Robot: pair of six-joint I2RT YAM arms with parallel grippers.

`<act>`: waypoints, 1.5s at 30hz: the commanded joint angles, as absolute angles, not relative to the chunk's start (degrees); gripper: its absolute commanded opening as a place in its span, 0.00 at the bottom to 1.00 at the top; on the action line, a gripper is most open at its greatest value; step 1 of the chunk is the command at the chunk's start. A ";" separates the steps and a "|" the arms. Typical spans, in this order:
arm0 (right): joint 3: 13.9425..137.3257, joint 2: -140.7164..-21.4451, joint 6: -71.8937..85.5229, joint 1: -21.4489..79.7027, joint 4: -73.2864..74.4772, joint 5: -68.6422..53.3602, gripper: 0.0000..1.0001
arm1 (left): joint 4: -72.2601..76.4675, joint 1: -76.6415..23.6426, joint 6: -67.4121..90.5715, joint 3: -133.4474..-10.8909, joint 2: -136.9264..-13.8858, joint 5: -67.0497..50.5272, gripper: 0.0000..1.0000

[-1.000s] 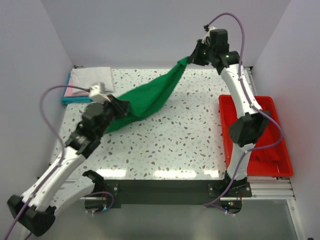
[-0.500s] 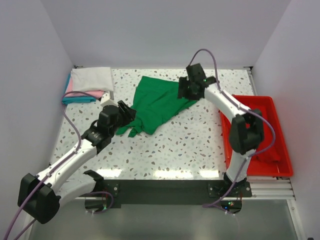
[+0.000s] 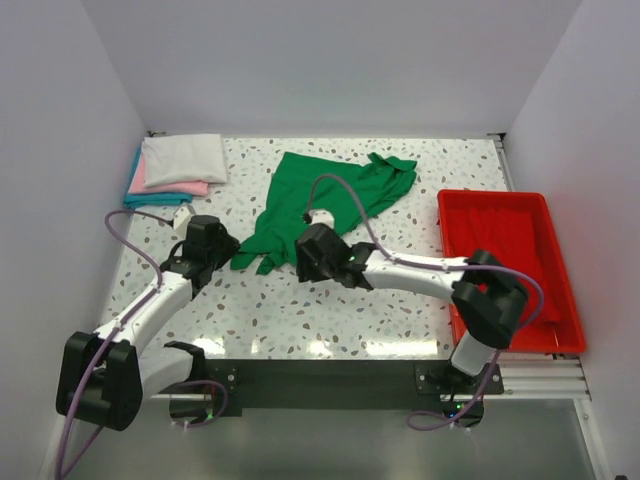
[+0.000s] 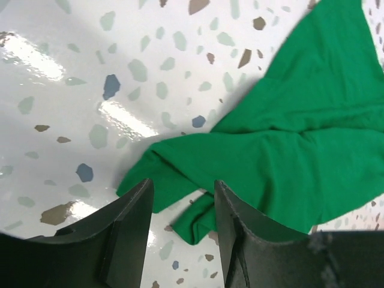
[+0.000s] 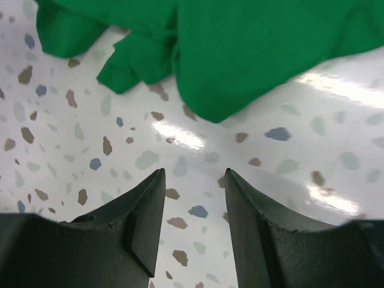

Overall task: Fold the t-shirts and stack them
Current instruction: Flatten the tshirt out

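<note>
The green t-shirt (image 3: 325, 195) lies loose and unfolded on the bench (image 3: 330, 300). It runs from the bench's middle up toward the far edge, with a bunched corner at its near left end and rumpled cloth toward the far right. My left gripper (image 3: 222, 248) is low over the bench just left of that bunched corner. In the left wrist view its two fingers (image 4: 129, 231) stand apart. The shirt's near edge lies under and just ahead of the gap, and no cloth is clamped; I cannot tell whether the tips touch it. My right gripper (image 3: 305, 258) is near the shirt's near edge, toward the bench's middle. In the right wrist view its fingers (image 5: 141, 222) are also apart, with only bare speckled bench between them and the green hem just beyond the tips. The folded t-shirts (image 3: 178, 165) sit stacked in the far left corner, white on top, pink below it and teal at the bottom. A red tray (image 3: 455, 255) stands along the right edge, well apart from the green t-shirt.
</note>
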State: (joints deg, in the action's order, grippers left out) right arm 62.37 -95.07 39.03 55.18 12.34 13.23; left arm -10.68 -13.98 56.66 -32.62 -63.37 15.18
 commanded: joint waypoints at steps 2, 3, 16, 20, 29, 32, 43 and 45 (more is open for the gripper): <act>70.56 -102.73 39.99 59.23 7.29 19.68 0.47 | -6.42 -10.81 55.99 -32.08 -64.16 13.18 0.49; 73.71 -105.79 39.99 59.50 8.17 19.77 0.47 | -6.33 -10.64 54.94 -31.73 -64.33 13.18 0.49; 88.33 -121.37 45.44 63.19 12.48 23.91 0.47 | 1.04 -9.76 51.86 -27.07 -69.34 10.81 0.50; 90.43 -124.00 47.45 63.54 14.32 25.13 0.47 | 2.63 -9.76 51.77 -26.54 -71.10 9.76 0.49; 91.15 -125.25 51.41 63.63 16.61 31.55 0.48 | 3.08 -9.76 51.85 -25.75 -73.48 9.93 0.47; 90.43 -124.72 51.77 63.63 14.94 31.82 0.48 | 3.25 -9.76 52.03 -25.31 -73.48 9.93 0.47; 93.69 -127.35 51.94 63.63 16.52 32.17 0.35 | 2.03 -9.76 50.10 -24.87 -69.96 10.37 0.48; 93.95 -127.62 52.03 63.63 16.87 32.43 0.33 | 2.02 -9.76 50.10 -24.79 -71.01 10.28 0.48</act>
State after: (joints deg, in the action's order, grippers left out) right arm 91.98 -126.63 50.52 63.37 16.71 29.21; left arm 0.71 -10.13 51.53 -24.43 -70.63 9.58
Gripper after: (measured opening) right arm 0.339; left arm 0.482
